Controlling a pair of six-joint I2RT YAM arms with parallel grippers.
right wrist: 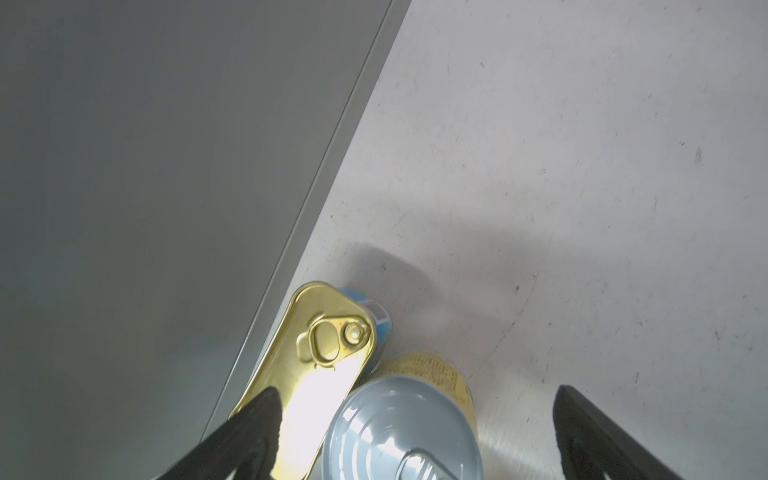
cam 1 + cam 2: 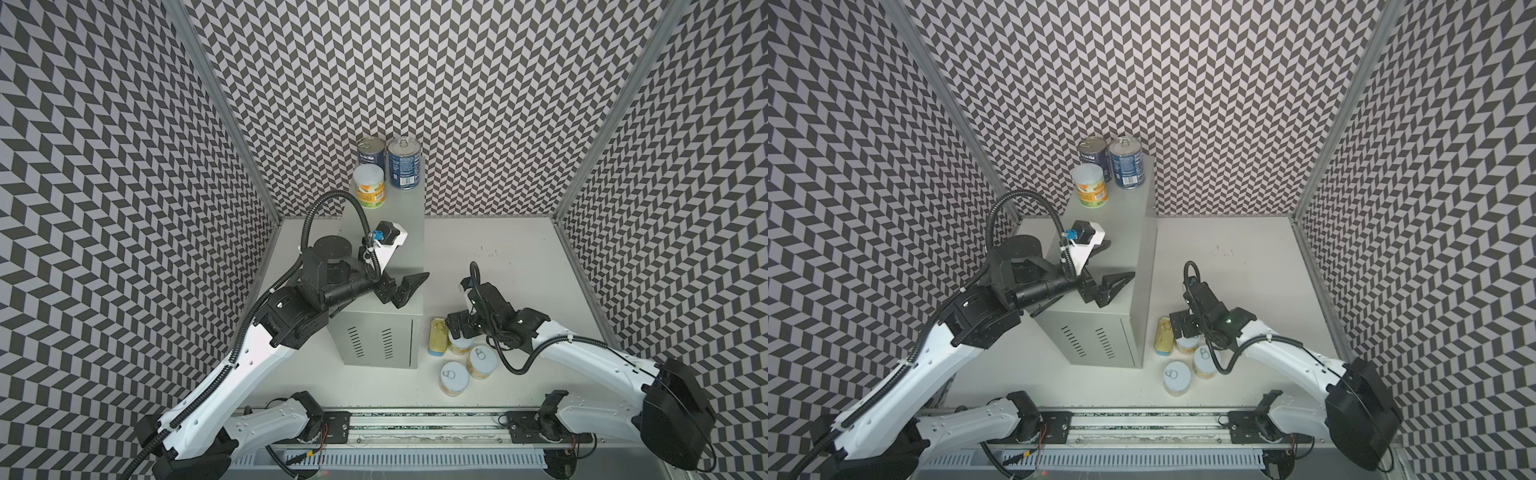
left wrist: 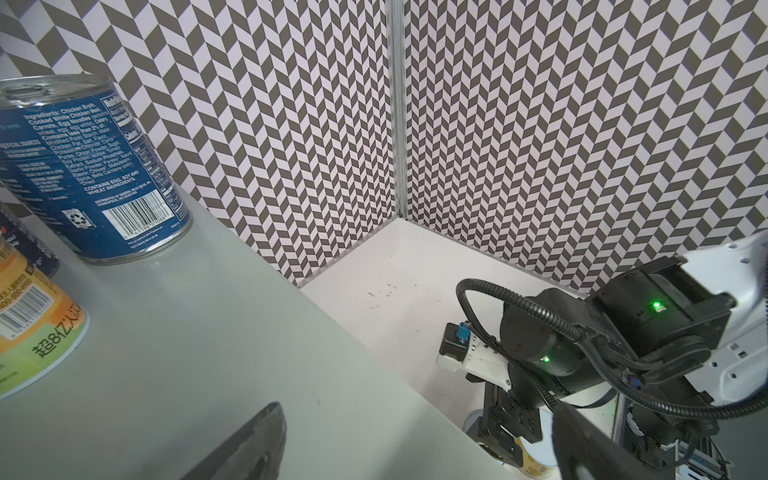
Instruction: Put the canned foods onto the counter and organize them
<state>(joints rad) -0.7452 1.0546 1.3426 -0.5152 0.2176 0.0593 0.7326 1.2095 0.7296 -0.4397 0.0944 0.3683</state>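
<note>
On the back of the grey counter [image 2: 401,224] stand two blue cans [image 2: 371,156] [image 2: 404,164] and a yellow fruit can [image 2: 369,187]. My left gripper [image 2: 405,291] hovers open over the counter's front right part, holding nothing. On the table beside the counter lie the gold SPAM tin [image 2: 438,336] and three fruit cans [image 2: 460,345] [image 2: 481,362] [image 2: 454,377]. My right gripper [image 2: 457,328] is open above the back fruit can. Its fingers [image 1: 257,419] stand wide on either side of the can, one over the SPAM tin [image 1: 328,353].
Patterned walls enclose the white table [image 2: 498,257] on three sides. The counter's right wall [image 1: 166,166] rises close beside the SPAM tin. The arm bases sit on a rail [image 2: 415,428] along the front edge.
</note>
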